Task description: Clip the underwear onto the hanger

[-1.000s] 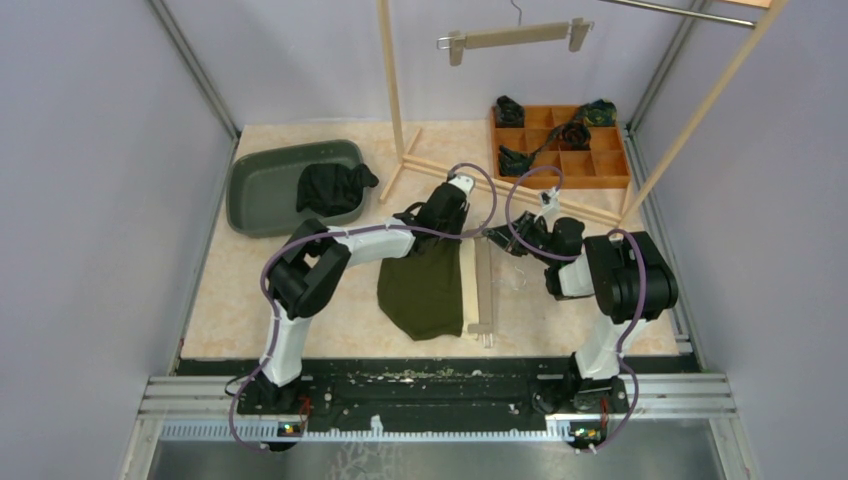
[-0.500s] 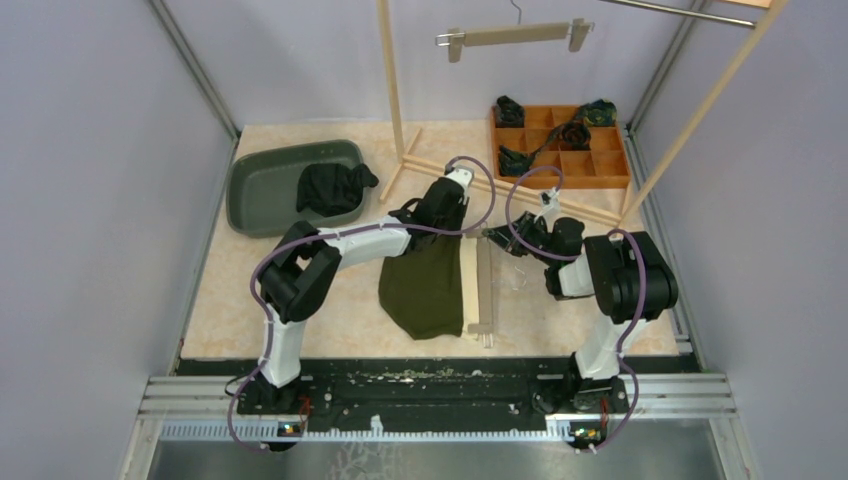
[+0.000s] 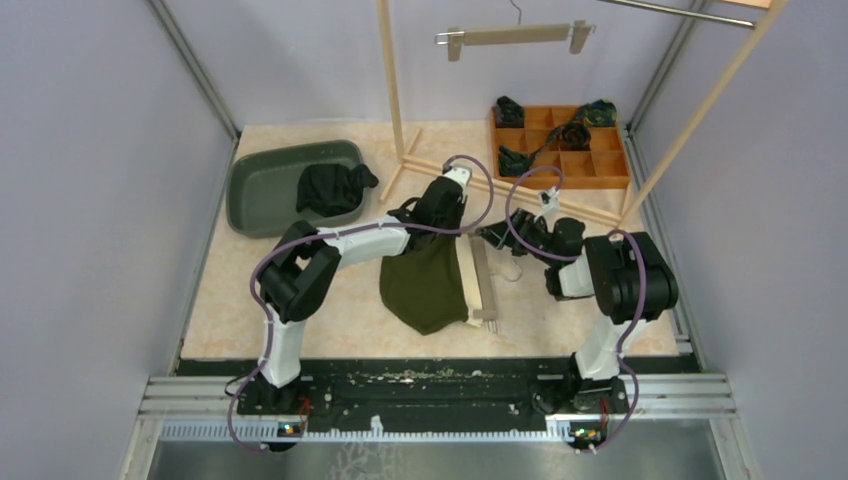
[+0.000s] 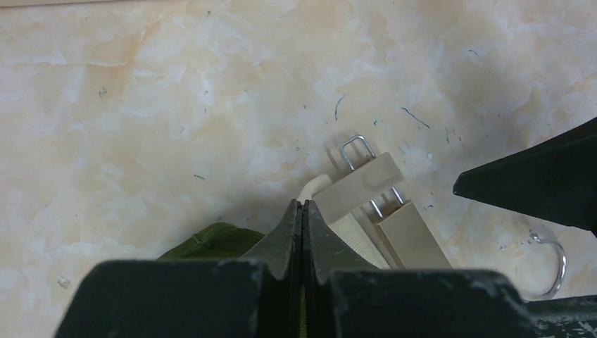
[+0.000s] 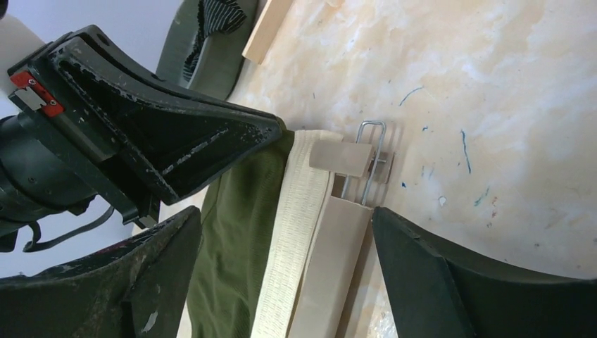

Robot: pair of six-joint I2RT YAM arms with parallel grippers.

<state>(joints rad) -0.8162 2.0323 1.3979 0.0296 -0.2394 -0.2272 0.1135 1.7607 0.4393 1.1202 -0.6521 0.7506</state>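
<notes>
The olive-green underwear (image 3: 424, 285) lies flat on the table, its cream waistband (image 5: 296, 225) against the wooden hanger (image 3: 483, 285) beside it. My left gripper (image 4: 303, 211) is shut on the underwear's top corner, and a sliver of green fabric shows between the fingers. The hanger's metal clip (image 5: 340, 156) rests over the waistband's end. My right gripper (image 5: 285, 211) stands open around the hanger bar (image 5: 331, 267) and waistband, touching neither. In the top view the left gripper (image 3: 458, 230) and right gripper (image 3: 490, 237) meet at the hanger's far end. The hanger's hook (image 4: 552, 253) lies on the table.
A grey tub (image 3: 262, 185) with a dark garment sits at the back left. A wooden compartment tray (image 3: 612, 160) with dark items stands at the back right. A wooden rack's post (image 3: 392, 90) and foot rise behind the grippers, and another hanger (image 3: 515, 36) hangs above.
My right gripper has opened and let go of the hanger's clip. The hanger bar and underwear have shifted slightly, with the bar's near end swung right. The left gripper has stayed shut.
</notes>
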